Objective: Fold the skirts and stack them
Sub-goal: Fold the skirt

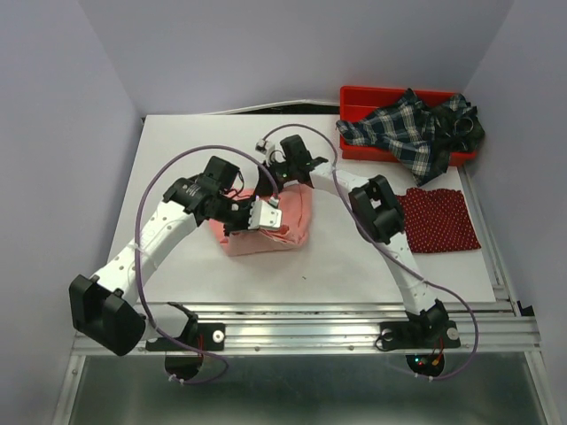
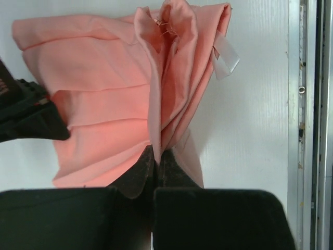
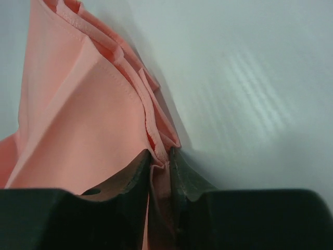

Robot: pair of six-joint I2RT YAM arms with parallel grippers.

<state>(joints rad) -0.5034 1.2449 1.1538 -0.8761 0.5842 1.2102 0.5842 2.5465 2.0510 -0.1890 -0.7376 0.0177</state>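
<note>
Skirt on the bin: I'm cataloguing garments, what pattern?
The skirt is navy-and-white plaid; top external view shows it.

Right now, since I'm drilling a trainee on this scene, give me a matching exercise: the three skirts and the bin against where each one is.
1. pink skirt
2. dotted skirt
3. plaid skirt
4. red bin

a. draped over the bin
b. far right corner of the table
c. bunched mid-table
d. flat on the table's right side

Pairs: 1-c; 2-d; 3-a; 4-b
</note>
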